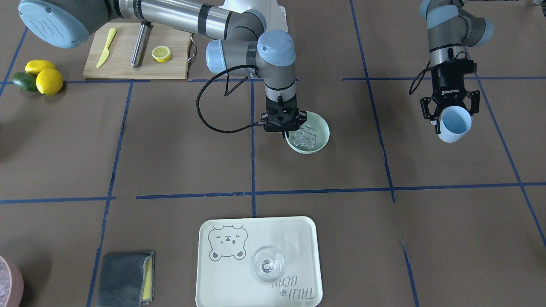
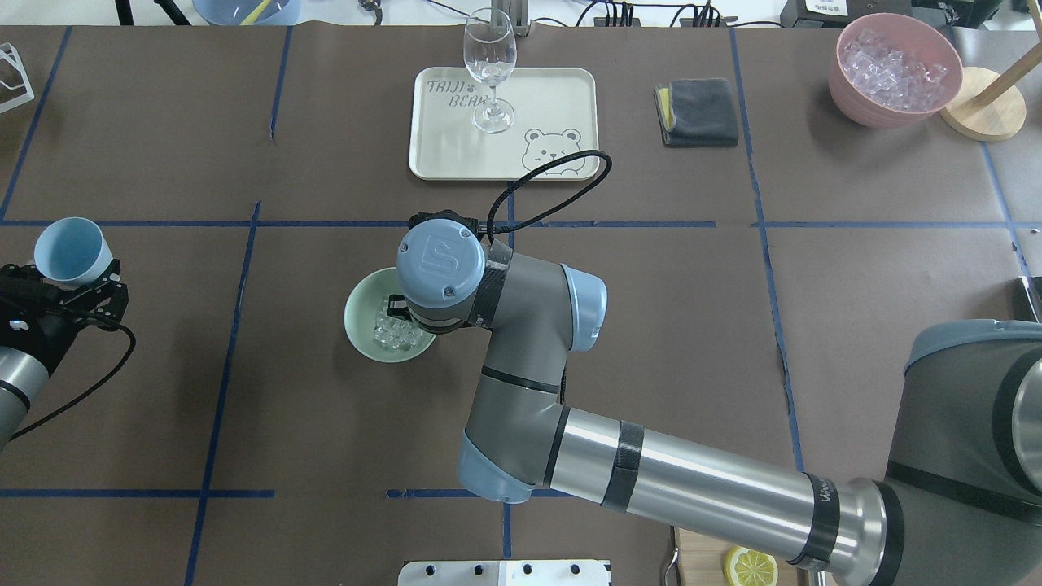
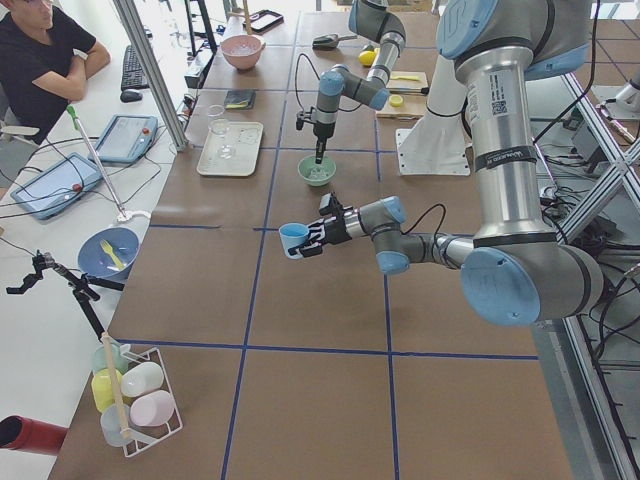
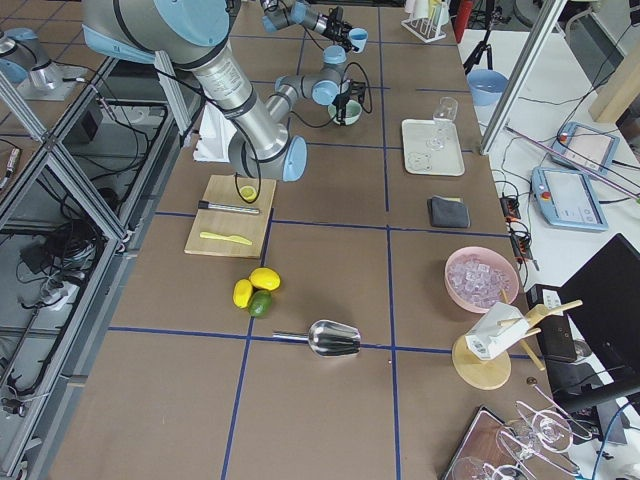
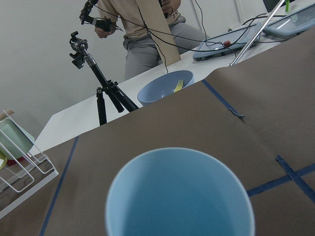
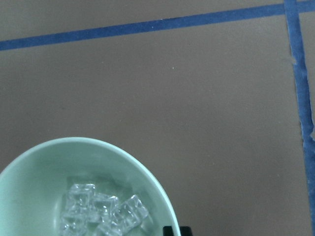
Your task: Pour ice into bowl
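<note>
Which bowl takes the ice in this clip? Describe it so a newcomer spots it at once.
On the brown table, find the cream tray with the bear print and look across the blue tape line toward the robot. There, under the right gripper, sits the bowl: round, pale mint green, clear ice cubes inside. Only the pink bowl at the table's corner also holds ice.

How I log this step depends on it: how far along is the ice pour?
Done: the ice lies in the bowl, and the cup looks empty. In hand: the left gripper holds the cup, off to one side; the right gripper sits at the bowl's rim, grip unclear. Remaining: probably putting the cup down and moving the bowl with the right gripper.
</note>
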`<state>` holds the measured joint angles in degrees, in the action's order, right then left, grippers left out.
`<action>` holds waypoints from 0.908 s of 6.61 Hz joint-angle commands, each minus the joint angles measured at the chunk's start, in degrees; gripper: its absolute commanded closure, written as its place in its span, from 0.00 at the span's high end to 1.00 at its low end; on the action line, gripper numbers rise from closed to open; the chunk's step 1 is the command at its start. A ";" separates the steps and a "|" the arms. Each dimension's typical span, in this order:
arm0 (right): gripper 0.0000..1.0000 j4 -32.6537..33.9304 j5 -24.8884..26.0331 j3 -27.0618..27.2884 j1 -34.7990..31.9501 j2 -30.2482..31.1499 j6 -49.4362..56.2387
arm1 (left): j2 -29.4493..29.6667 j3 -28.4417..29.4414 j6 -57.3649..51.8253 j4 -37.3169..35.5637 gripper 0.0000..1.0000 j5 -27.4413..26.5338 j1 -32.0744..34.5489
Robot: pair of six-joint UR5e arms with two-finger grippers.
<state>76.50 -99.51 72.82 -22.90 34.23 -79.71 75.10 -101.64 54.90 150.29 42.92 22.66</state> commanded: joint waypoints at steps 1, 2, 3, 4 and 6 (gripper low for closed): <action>0.00 2.49 -0.94 2.65 -1.26 -0.04 -0.09 | -0.04 2.05 8.25 -0.26 0.00 -0.03 0.02; 0.00 9.47 -1.12 9.11 -2.83 1.70 0.00 | 0.13 2.67 12.47 -0.17 0.00 -0.12 -0.07; 0.00 12.24 -2.78 15.88 -4.94 5.72 0.17 | 0.22 4.33 14.34 0.09 0.00 -0.64 -0.07; 0.00 12.44 -5.14 21.25 -7.31 10.72 1.39 | 0.92 6.70 21.66 -0.17 0.00 -0.73 -0.59; 0.00 12.44 -9.97 31.71 -13.10 21.26 8.31 | 2.67 10.65 28.98 -0.44 0.00 -1.78 -0.77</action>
<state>88.82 -106.76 98.90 -32.86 50.03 -74.92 76.78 -93.57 79.20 149.93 41.87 22.05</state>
